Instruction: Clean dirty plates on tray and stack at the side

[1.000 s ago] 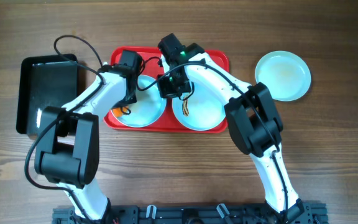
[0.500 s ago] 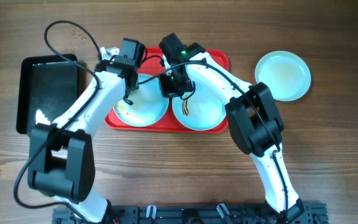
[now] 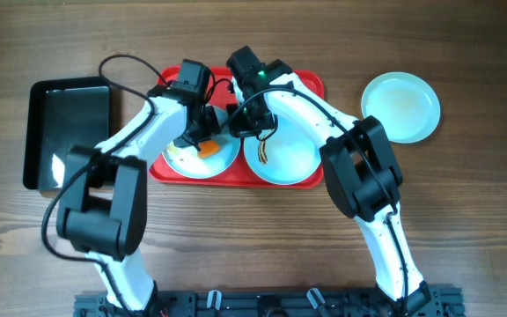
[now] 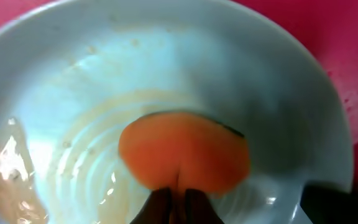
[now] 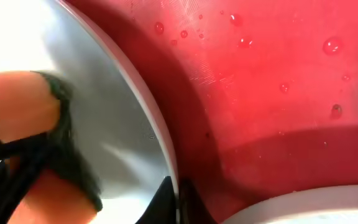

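Note:
Two white plates sit side by side on the red tray [image 3: 311,86]: a left plate [image 3: 180,161] and a right plate [image 3: 296,158]. A third plate [image 3: 400,106] lies on the table at the right. My left gripper [image 3: 203,141] is shut on an orange sponge [image 4: 185,152] pressed onto the left plate [image 4: 67,93], which shows smears and wet streaks. My right gripper [image 5: 177,196] is shut on that plate's rim [image 5: 143,106], with the red tray [image 5: 272,81] beside it. The sponge also shows in the right wrist view [image 5: 17,102].
A glossy black rectangular tray [image 3: 69,123] lies on the wooden table left of the red tray. Water drops dot the red tray [image 5: 332,46]. Both arms cross over the red tray's middle.
My left gripper has moved to the right across the left plate, and the orange sponge now shows on the plate. The right arm has stayed put.

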